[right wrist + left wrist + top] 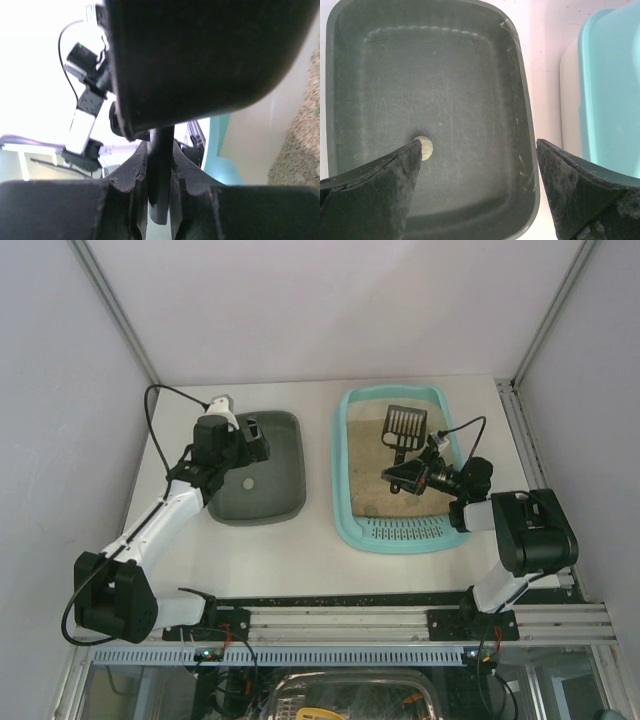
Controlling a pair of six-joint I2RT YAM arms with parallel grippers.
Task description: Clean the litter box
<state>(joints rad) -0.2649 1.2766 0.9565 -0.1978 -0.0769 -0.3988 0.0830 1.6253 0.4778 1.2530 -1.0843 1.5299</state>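
On the white table (320, 540) the litter box (345, 510) sits right of the grey tray (290, 480) under the spread left gripper (479, 145); the right gripper (408, 478), pinching the scoop (404, 423), should dig shallow and lift level

Turquoise litter box (405, 532) with tan litter (370, 465), dark grey-green tray (275, 455), black slotted scoop (404, 422), white table (300, 560)

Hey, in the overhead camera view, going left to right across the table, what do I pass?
First the left arm's black joint → dark grey tray → litter box → right arm's black joint. The scoop overlaps the litter box, so it's left out.
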